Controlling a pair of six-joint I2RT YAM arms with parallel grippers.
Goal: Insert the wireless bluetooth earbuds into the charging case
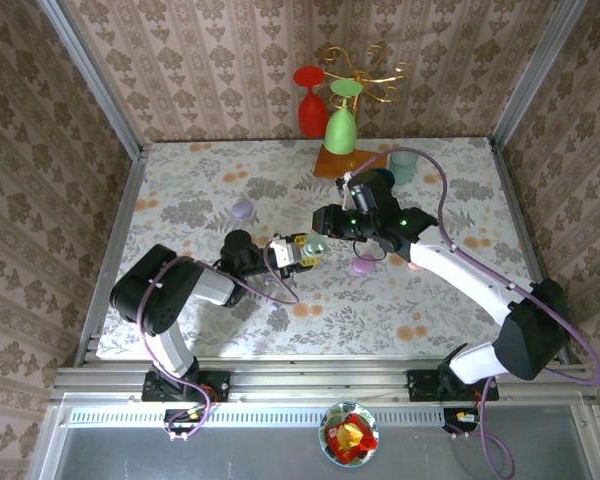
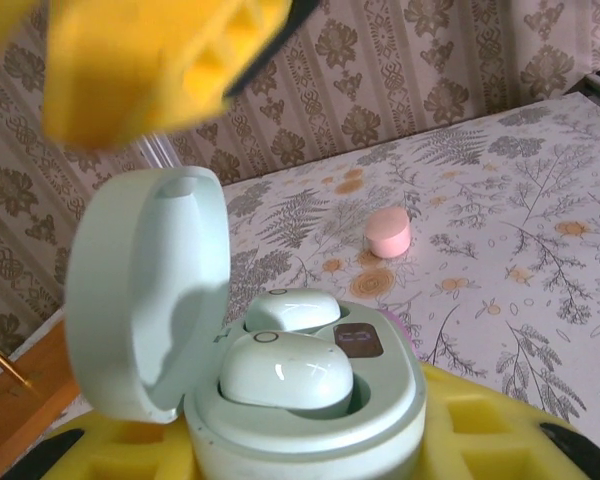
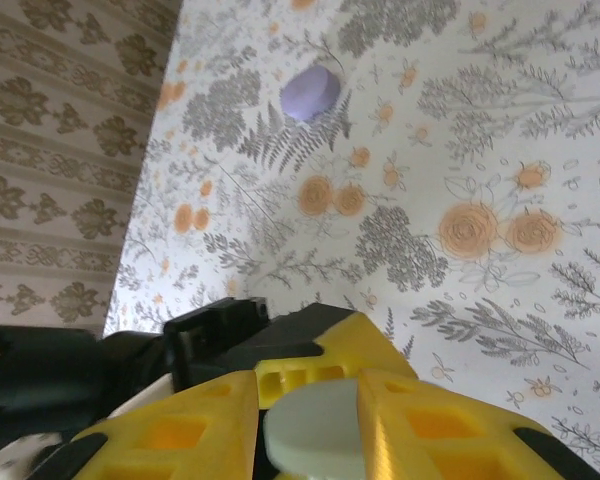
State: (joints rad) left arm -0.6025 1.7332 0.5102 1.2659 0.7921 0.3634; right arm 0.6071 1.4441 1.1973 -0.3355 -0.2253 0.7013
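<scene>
Earbuds (image 2: 285, 372), two pale mint ones, sat side by side in the wells of the open case (image 2: 310, 425), whose lid (image 2: 145, 290) stood up at the left. The left tool (image 1: 300, 251) was closed on the case body, with the flowered surface (image 2: 520, 290) lying behind it in the left wrist view. The right tool (image 3: 315, 425) stood at the case, a pale green rounded edge between its yellow fingers (image 3: 180, 440). Whether it pinched that edge or merely straddled it could not be told.

By their look, the buds were light, hard, glossy shells, probably slippery and easy to flick out of a pinch. The safest hold seemed to be across their broad sides, with light pressure. The case looked stiff, with the hinge its likely weak spot.

No brand or wording could be read. There was only a faint ring on each bud and a small dark panel (image 2: 358, 341) on the case, its marks too blurred.
</scene>
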